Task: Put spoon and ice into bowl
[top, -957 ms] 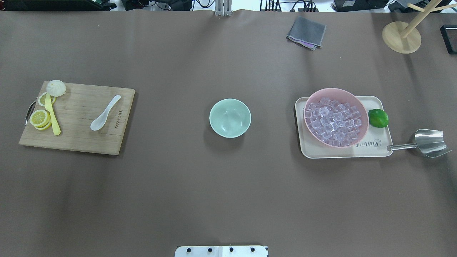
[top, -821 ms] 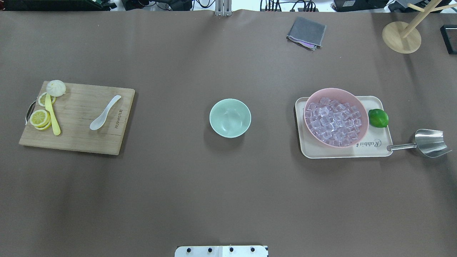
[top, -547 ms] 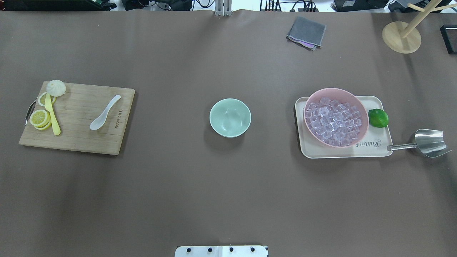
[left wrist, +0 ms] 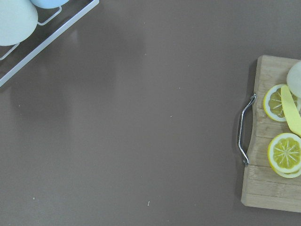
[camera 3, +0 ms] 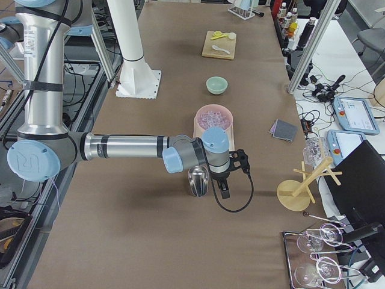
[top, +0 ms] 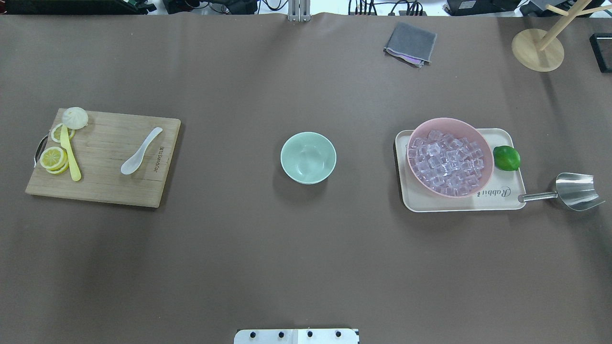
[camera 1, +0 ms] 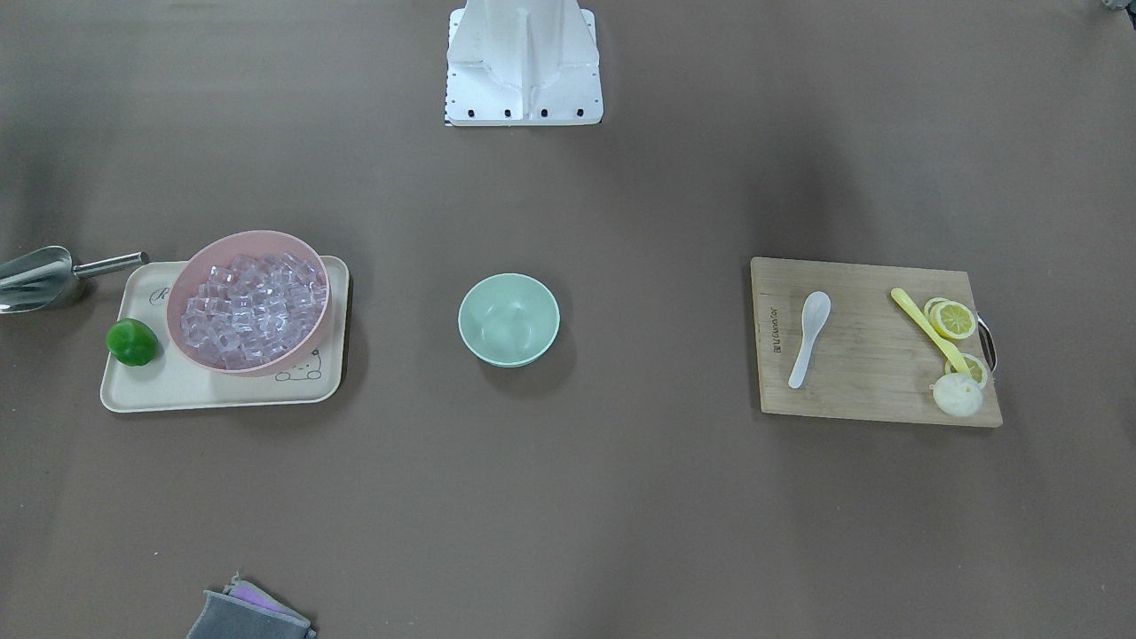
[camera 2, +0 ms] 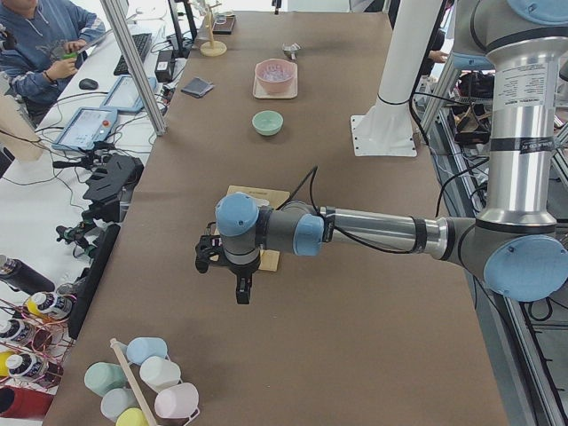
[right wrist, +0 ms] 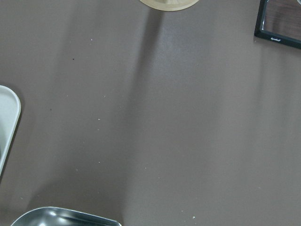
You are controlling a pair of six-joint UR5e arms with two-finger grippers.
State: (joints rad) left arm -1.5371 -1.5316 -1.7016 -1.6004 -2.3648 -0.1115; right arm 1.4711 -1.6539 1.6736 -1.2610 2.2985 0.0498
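We judge the spoon (top: pixel 142 150), lying on the board (top: pixel 105 186), light, stiff and slick, so we'd pinch its handle. The ice (top: pixel 449 162) in the pink bowl (top: pixel 449 120) looks slippery. The bowl (top: pixel 308 158) sits empty mid-table. We cannot tell how wide the left gripper (camera 2: pixel 241 291) or the right gripper (camera 3: pixel 224 191) stands.

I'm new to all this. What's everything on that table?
spoon: one, translucent white, on the cutting board
bowl: one, mint green, empty, table centre
ice cubes: many, clear, in the pink bowl
pink bowl: one, on the tray
tray: one, cream, robot's right side
lime: one, green, on the tray
scoop: one, steel, beside the tray
cutting board: one, wooden, robot's left side
lemon slices: about three, yellow, board's outer edge
yellow utensil: one, lying across the slices
bun: one, white, board's far corner
cloth: one, grey, far edge
wooden stand: one, far right corner
cups: several, pastel, rack at left end
left gripper: one, black, past the board; state unclear
right gripper: one, black, near the scoop; state unclear
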